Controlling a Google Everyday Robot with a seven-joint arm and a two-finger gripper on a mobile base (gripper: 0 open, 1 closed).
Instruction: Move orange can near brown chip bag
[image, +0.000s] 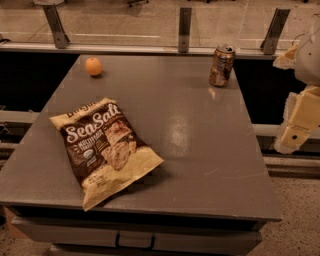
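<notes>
The orange can (222, 65) stands upright at the far right corner of the grey table (200, 140), with its silver top and pull tab showing. The brown chip bag (104, 147) lies flat on the near left part of the table, with white "Sea Salt" lettering facing up. The can and the bag are far apart. My gripper (299, 117) hangs with the cream-coloured arm at the right edge of the view, off the table's right side, below and to the right of the can and not touching it.
A small round orange fruit (93, 66) sits at the table's far left corner. A rail with metal posts (185, 29) and glass panels runs behind the table. A drawer handle (134, 241) shows under the front edge.
</notes>
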